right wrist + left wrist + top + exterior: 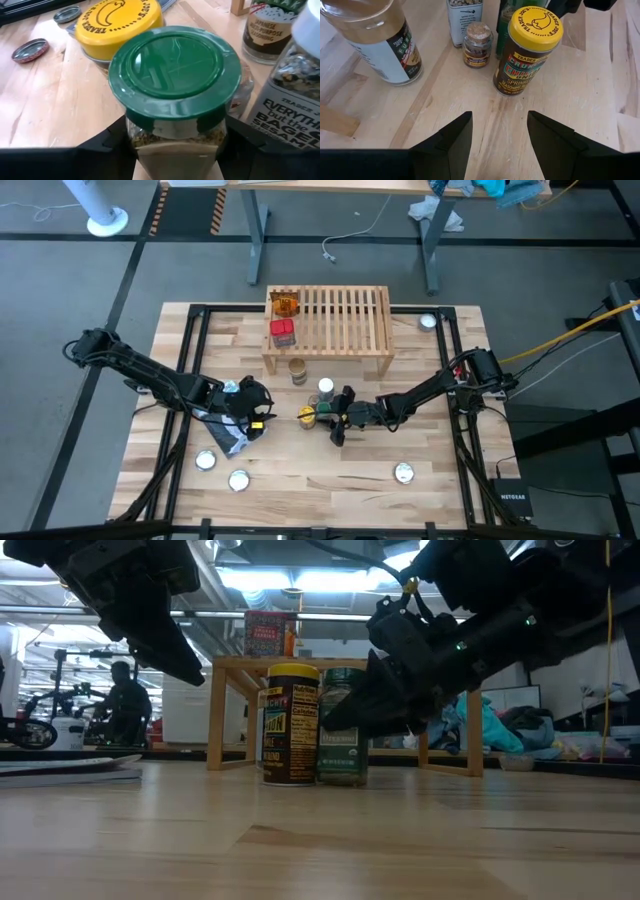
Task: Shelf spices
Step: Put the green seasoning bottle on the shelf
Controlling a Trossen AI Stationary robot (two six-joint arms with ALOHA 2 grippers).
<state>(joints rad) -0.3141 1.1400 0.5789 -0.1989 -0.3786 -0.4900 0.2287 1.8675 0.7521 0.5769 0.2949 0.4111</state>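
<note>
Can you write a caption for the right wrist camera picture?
The right gripper straddles the green-lidded jar, with the yellow-lidded jar just behind it.

wood table (330, 465) w/ shelf (340, 320), jars (297, 370), discs (404, 473).

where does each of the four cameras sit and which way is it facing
High: overhead, straight down on the light-wood slatted shelf; both arms.
Low: table height, level towards the shelf; arms enter from above.
Left wrist: past the left gripper, open, towards the yellow-lidded brown jar.
Right wrist: right gripper around the green-lidded glass jar.
Shared: the yellow-lidded jar appears in both wrist views.
</note>
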